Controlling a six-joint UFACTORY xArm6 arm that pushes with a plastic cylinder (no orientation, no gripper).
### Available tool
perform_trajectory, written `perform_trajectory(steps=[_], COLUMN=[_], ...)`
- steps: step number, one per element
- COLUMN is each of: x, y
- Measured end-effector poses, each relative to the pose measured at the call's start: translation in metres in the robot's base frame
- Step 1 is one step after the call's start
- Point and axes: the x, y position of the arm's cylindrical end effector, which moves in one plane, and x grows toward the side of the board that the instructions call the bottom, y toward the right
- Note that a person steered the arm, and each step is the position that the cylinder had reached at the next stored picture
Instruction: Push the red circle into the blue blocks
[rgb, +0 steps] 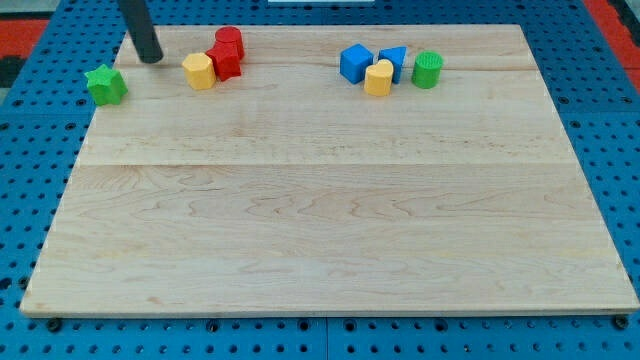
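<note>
Blue perforated pegboard surrounds a pale wooden board (330, 220) with visible grain, which fills most of the view. Along its far edge the blocks sit in two groups. At the far left, a green star-shaped block (106, 84) lies alone near the board's left edge. Right of it, a yellow hexagonal block (199, 71) touches a red block of irregular shape (225, 62), and the red circle, a short red cylinder (229, 41), stands just behind that red block, touching it. Well apart to the right sits the second group: a blue cube (355, 63), a blue triangular block (394, 59) just beside it, a yellow rounded block (379, 78) in front of and between the two, and a green cylinder (427, 69) on the group's right. This arm carries no claw, only a dark rod; my tip (152, 58) rests on the board between the green star and the yellow hexagon, left of the red circle and touching no block.
</note>
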Motion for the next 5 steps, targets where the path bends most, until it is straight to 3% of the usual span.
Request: perform_trajectory(steps=[2,3,4,5], x=[-0.008,-0.015,-0.036,-0.029], y=[0.128,0.085,0.107,0.186])
